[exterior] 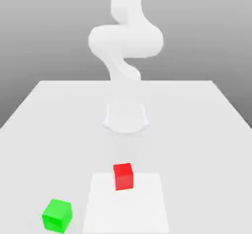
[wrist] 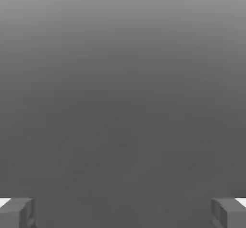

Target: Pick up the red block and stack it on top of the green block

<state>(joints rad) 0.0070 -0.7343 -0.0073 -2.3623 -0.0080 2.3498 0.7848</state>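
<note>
Starting configuration for a two-block stacking task. The red block (exterior: 123,176) rests on a paler square patch (exterior: 127,203) of the white table (exterior: 44,115), near the middle of the exterior view; the green block (exterior: 57,215) sits on the bare table toward the exterior view's left and nearer the camera, well apart from the red one and partly turned, so that a corner faces the camera. The white arm (exterior: 125,41) rises behind both blocks, touching neither. In the hand view the gripper (wrist: 123,212) stands wide — its two grey fingertips (wrist: 17,212) sit at opposite edges of the picture with nothing between them. Likely failure modes, as judgement: a descent not centred on the red block could let one finger land on its top face or nudge it aside; a grasp taken across the corners rather than the flat faces could twist the block on closing; and, since the green block is rotated relative to the red, a release without matching its orientation or centre could leave the red block overhanging and prone to toppling. Count: one red block, one green block, one pale patch, one arm, one gripper with two fingers.
</note>
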